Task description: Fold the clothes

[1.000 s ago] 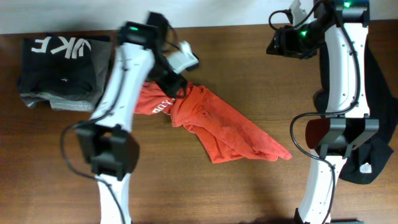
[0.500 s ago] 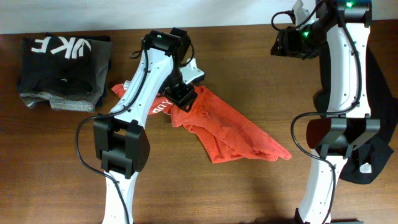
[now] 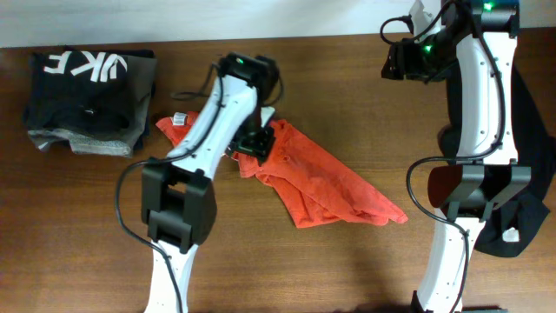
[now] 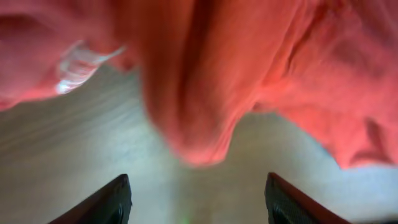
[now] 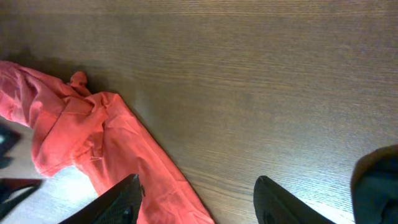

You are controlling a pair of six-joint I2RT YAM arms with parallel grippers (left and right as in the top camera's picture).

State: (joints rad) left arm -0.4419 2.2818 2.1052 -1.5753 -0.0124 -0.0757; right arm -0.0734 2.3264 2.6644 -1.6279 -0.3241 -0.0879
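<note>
The orange-red T-shirt (image 3: pixel 321 178) lies crumpled across the middle of the table, with a white tag (image 3: pixel 179 120) at its left end. It fills the top of the left wrist view (image 4: pixel 205 74) and shows at the left of the right wrist view (image 5: pixel 81 137). My left gripper (image 3: pixel 256 143) hangs just over the shirt's upper left part, open and empty (image 4: pixel 196 199). My right gripper (image 3: pixel 395 61) is open and empty (image 5: pixel 199 202), high at the back right, away from the shirt. The black garment (image 3: pixel 521 174) with a small white tag (image 3: pixel 512 233) lies at the right edge behind the right arm.
A stack of folded dark clothes (image 3: pixel 87 96) with white lettering sits at the back left. The right arm's base (image 3: pixel 469 187) stands in front of the black garment. Bare wood lies in front of the shirt.
My left gripper has moved forward and down from the back, over the shirt's upper left part. The shirt's left end now shows its white tag. The right arm has barely moved.
</note>
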